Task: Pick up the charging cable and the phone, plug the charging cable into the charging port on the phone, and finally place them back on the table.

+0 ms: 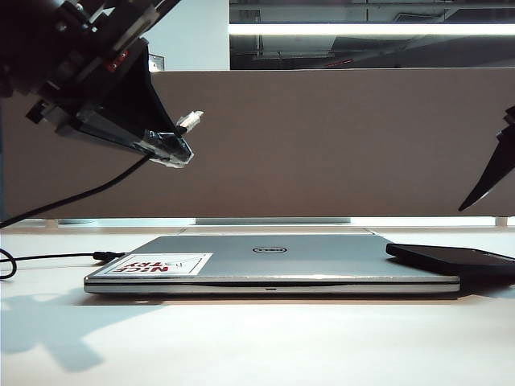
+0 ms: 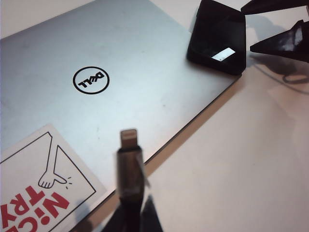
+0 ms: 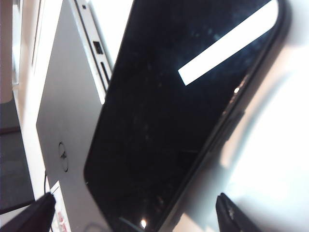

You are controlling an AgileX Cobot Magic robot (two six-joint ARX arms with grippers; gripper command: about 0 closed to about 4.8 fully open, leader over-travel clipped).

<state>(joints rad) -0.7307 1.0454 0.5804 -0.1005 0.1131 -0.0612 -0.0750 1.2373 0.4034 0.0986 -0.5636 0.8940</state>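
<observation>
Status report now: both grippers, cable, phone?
Left gripper shut on cable, raised above laptop. Right gripper open, beside phone. Phone rests partly on laptop corner, unplugged.

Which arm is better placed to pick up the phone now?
Right. Its open end effector hovers just over the phone, while the left end effector is raised, shut on the charging cable.
</observation>
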